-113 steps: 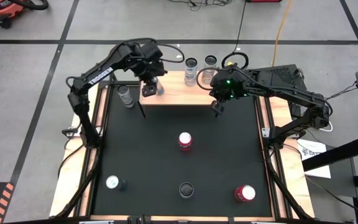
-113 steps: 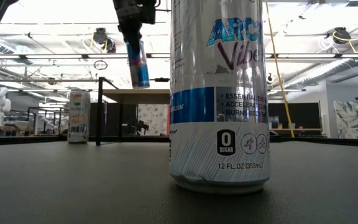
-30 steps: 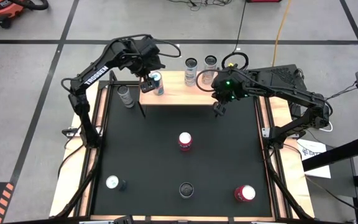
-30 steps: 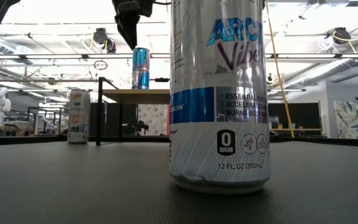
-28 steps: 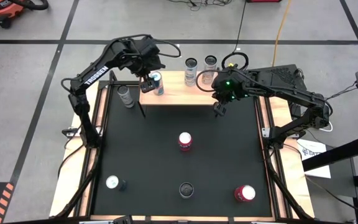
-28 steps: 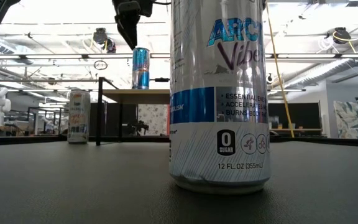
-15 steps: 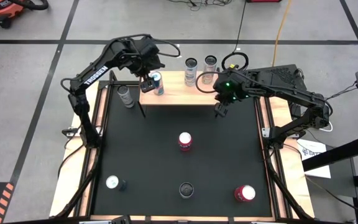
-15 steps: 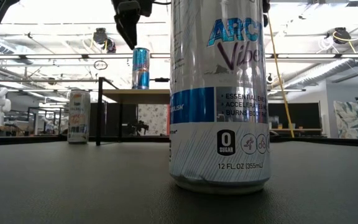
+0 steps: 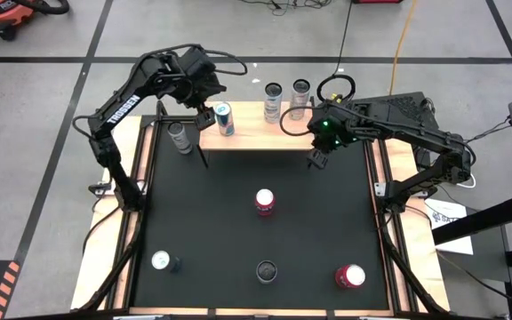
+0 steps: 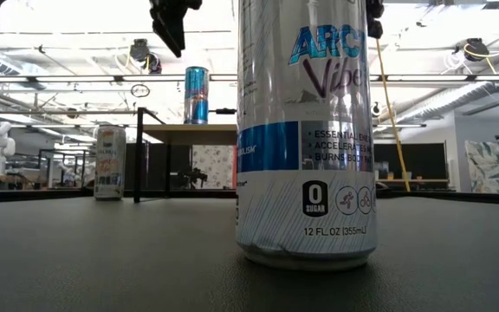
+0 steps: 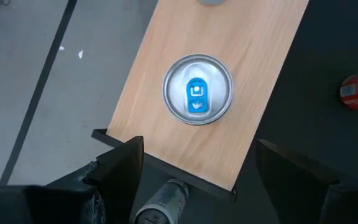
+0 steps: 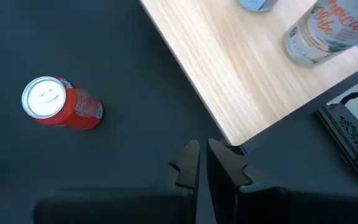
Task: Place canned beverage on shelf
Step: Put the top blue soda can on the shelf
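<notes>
The shelf (image 9: 258, 126) is a light-wood board on thin black legs at the table's far side. A blue and silver can (image 9: 224, 118) stands upright on its left part; it also shows in the low view (image 10: 197, 95) and, top up, in the left wrist view (image 11: 197, 89). My left gripper (image 9: 205, 112) hangs open and empty above and just left of that can, its fingers wide apart (image 11: 199, 149). My right gripper (image 9: 316, 158) is shut and empty over the table by the shelf's right near corner (image 12: 202, 154).
Two more cans (image 9: 273, 100) (image 9: 301, 95) stand at the shelf's far edge. A silver can (image 9: 180, 138) stands on the table left of the shelf. Red cans (image 9: 264, 202) (image 9: 349, 276), a dark can (image 9: 266, 271) and a white can (image 9: 162, 261) stand on the black table.
My left gripper has risen and drawn back toward the table's left, away from the blue can, staying open. The can stands still on the shelf.
</notes>
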You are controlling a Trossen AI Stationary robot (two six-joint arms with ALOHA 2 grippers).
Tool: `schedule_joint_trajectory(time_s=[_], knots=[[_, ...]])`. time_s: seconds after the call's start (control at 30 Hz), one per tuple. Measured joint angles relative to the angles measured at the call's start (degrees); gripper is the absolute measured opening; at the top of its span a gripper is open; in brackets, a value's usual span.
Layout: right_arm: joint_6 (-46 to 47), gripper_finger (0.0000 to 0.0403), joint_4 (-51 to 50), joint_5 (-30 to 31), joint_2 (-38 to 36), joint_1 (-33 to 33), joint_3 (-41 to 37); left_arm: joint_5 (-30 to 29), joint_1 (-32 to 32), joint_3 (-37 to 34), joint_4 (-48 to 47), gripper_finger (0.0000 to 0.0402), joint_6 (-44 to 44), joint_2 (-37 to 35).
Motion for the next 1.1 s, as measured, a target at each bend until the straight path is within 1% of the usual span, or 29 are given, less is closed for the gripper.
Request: schedule_joint_trajectory(time_s=[0.2,0.4,0.57,0.7,1.03,1.1], knots=[[0.02,0.0013,0.00,-0.01,0.00,2.20,0.00,1.01,0.00,0.00,0.01,0.0302,0.96,-0.52],[2.91,0.0013,-0.25,0.03,0.00,4.08,0.00,-0.13,0.00,-1.05,0.03,0.0302,0.05,-0.58],[5.13,0.0013,-1.75,0.26,0.00,4.87,0.00,-0.15,0.41,-8.08,0.01,0.0302,0.14,-2.03],[5.81,0.0013,-1.75,0.29,0.00,5.20,0.00,-0.76,0.48,-14.17,-0.02,0.0302,3.24,-2.93],[6.84,0.0013,-1.73,0.42,0.00,5.20,0.00,-1.27,1.15,-22.25,7.35,0.0302,8.10,-2.88],[6.84,0.0013,-1.74,0.42,0.00,5.18,0.00,-1.27,1.57,-22.94,8.99,0.0302,8.98,-2.71]])
